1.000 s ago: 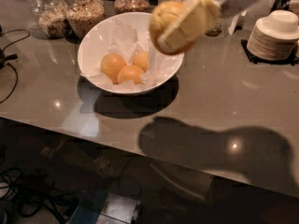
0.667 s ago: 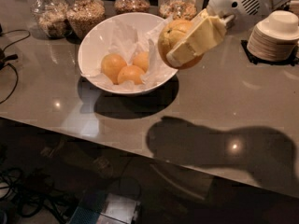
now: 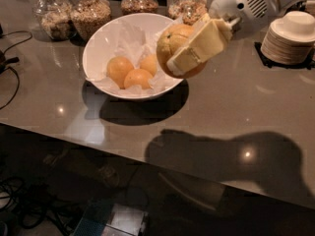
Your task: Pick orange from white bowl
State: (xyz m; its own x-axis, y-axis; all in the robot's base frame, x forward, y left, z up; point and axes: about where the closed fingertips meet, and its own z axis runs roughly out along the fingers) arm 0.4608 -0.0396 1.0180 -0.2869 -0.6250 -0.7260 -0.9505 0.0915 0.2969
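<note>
Orange (image 3: 173,39) is in your gripper (image 3: 181,58), clamped between the two fingers. One pale pad (image 3: 202,45) lies flat across its near side. The other finger is hidden behind the fruit. The orange is held up in the air and shows over the right rim of the bowl (image 3: 101,41), touching neither the bowl nor the paper (image 3: 129,39) lining it. The white wrist reaches in from the upper right, so the fingers slant down and to the left.

Just left of the gripper, three more oranges (image 3: 129,73) sit together in the bowl on the crumpled paper, toward its near side. The bowl stands on the grey table (image 3: 236,100) and throws a dark shadow to its right and front.

Behind the bowl you have a row of four glass jars (image 3: 90,11) with grain-like contents. A stack of small dishes (image 3: 290,36) stands to the right of the wrist, well apart from the bowl. Dark cables (image 3: 10,77) trail over the table's left edge.
</note>
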